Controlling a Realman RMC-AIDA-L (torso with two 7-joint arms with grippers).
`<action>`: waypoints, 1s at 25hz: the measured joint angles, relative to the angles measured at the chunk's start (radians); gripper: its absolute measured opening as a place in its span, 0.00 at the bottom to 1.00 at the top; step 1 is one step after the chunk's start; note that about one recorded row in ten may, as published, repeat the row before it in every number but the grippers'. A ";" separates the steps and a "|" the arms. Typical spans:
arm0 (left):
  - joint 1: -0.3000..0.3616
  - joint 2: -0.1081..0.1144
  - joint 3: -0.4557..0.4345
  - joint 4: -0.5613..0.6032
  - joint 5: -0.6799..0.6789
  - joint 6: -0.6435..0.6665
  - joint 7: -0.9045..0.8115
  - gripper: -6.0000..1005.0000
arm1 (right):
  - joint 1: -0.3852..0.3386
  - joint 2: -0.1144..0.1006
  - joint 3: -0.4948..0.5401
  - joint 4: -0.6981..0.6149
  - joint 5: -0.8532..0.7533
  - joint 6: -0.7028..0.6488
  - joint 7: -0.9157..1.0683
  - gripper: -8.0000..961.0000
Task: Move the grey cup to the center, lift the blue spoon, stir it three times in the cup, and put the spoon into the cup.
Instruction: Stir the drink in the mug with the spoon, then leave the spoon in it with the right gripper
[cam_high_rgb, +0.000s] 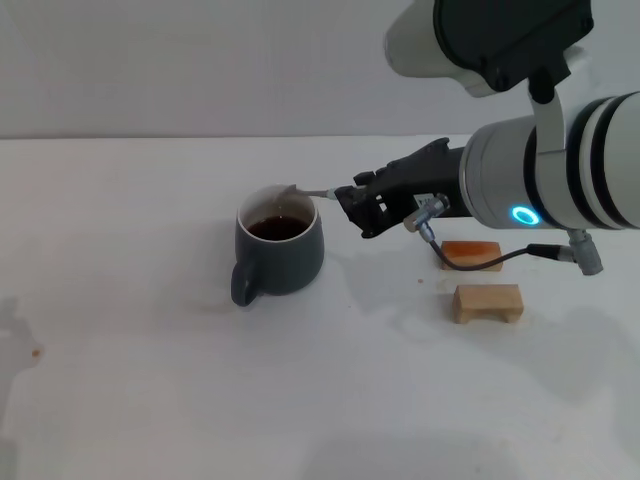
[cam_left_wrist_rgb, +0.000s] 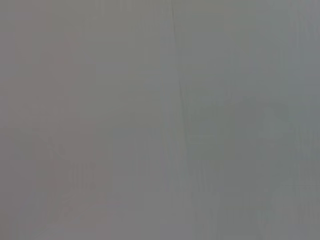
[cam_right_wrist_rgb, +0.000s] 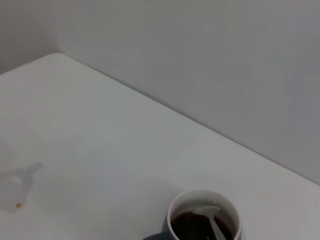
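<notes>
Grey cup (cam_high_rgb: 280, 245) sat mid-surface (cam_high_rgb: 150, 380), handle toward the robot. Beside it, the right pincer (cam_high_rgb: 345, 200) looked clamped on the blue spoon (cam_high_rgb: 310, 190), probably; its long axis ran leftward, bowl over the rim.

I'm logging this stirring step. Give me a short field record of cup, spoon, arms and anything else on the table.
grey cup: upright on the white table, dark liquid inside
blue spoon: bowl end over the cup's rim, handle in right tool
right tool: shut on the spoon, beside the cup
left arm: not in view
other: two wooden blocks under the right arm
</notes>
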 joint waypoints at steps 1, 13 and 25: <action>0.000 0.000 0.000 0.000 0.000 0.000 0.000 0.00 | 0.000 0.000 0.000 -0.005 0.000 -0.004 0.000 0.18; 0.005 0.000 0.005 -0.002 0.000 0.002 -0.001 0.00 | 0.030 0.001 -0.020 -0.134 0.003 -0.064 -0.001 0.18; 0.006 0.001 0.001 0.000 0.000 0.002 -0.013 0.00 | 0.068 0.002 -0.019 -0.220 0.025 -0.110 -0.006 0.18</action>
